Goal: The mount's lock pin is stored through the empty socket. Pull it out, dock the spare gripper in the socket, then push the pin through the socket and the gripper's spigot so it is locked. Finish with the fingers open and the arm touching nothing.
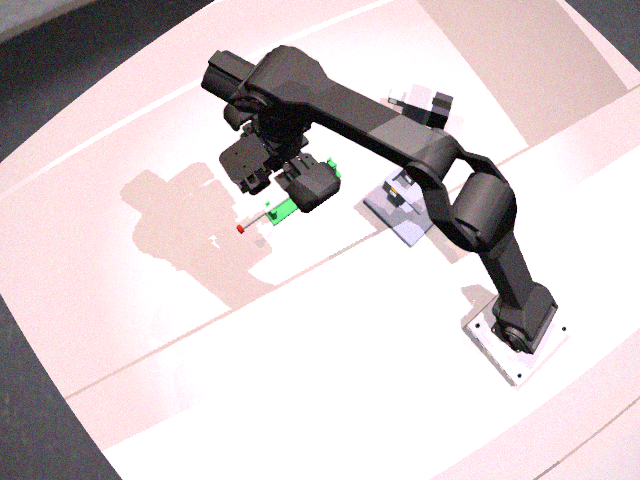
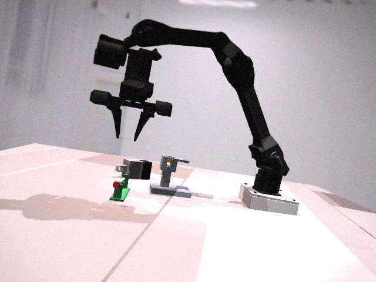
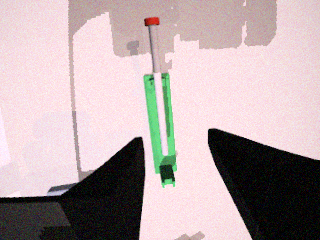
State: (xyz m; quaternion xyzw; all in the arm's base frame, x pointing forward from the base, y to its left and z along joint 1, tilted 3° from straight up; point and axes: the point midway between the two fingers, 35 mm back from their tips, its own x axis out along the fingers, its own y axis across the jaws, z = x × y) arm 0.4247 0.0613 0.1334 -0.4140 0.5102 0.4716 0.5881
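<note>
My gripper (image 2: pixel 126 139) (image 3: pixel 175 140) is open and empty, fingers pointing down, high above the green rack (image 1: pixel 284 210) (image 2: pixel 118 197) (image 3: pixel 151 120). The red-headed lock pin (image 1: pixel 240 228) (image 2: pixel 116 184) (image 3: pixel 154 47) lies along the rack, its head sticking out past one end. The grey mount (image 1: pixel 409 238) (image 2: pixel 164 190) stands between the rack and the arm's base, partly under the arm in the top view. Its raised socket (image 2: pixel 164 162) shows an open hole with no pin through it. The spare gripper (image 1: pixel 442 108) (image 2: pixel 133 168), a grey and black block with a small pale holed end, lies apart from the mount.
The arm's white base plate (image 1: pixel 488 343) (image 2: pixel 273 206) is at the right in the top and exterior views. The arm reaches over the mount in the top view. In the exterior view the spare gripper is behind the rack, to the left of the mount.
</note>
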